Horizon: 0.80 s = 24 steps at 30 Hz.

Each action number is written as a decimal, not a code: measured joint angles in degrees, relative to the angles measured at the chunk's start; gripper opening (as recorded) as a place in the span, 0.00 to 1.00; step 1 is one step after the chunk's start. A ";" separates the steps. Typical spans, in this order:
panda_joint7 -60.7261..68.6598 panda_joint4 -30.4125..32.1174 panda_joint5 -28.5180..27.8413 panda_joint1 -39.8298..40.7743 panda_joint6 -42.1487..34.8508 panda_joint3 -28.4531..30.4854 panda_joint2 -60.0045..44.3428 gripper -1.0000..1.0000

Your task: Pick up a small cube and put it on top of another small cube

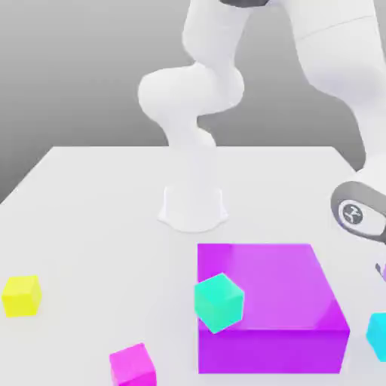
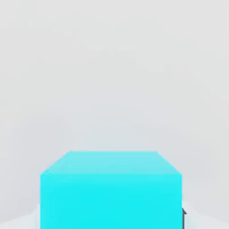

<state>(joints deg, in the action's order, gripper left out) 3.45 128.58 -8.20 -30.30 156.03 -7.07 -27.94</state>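
Note:
The small cube [image 1: 378,335], bright cyan, rests on the white table at the exterior view's right edge, partly cut off. In the hand view this same cyan cube [image 2: 112,192] sits very close, right between the jaws, with a dark sliver of one finger [image 2: 183,214] against its side. My gripper is shut on it, and the hand [image 1: 360,213] hangs just above it at the right edge. The other small cube [image 1: 219,301], teal, sits at the front left corner of the large purple block [image 1: 275,301], well to the left of my gripper.
A yellow cube [image 1: 21,295] lies at the exterior view's far left and a magenta cube [image 1: 133,366] at the front. The arm's white base [image 1: 193,205] stands behind the purple block. The table's [image 1: 98,219] back edge runs behind the base.

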 joint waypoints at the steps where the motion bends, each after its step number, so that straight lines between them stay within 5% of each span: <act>1: 0.35 0.36 0.47 0.30 -1.38 -0.40 1.74 0.00; 18: -3.43 13.98 7.07 19.35 -22.09 10.75 36.54 0.00; 22: -3.58 17.00 7.77 20.43 -16.62 11.91 34.01 0.00; 23: -3.51 17.70 7.86 20.48 -14.30 12.01 32.40 1.00; 24: -3.51 17.70 7.86 20.49 -14.30 12.01 32.40 1.00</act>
<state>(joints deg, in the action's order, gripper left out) -0.06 146.28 -0.34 -9.81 141.73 4.93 4.47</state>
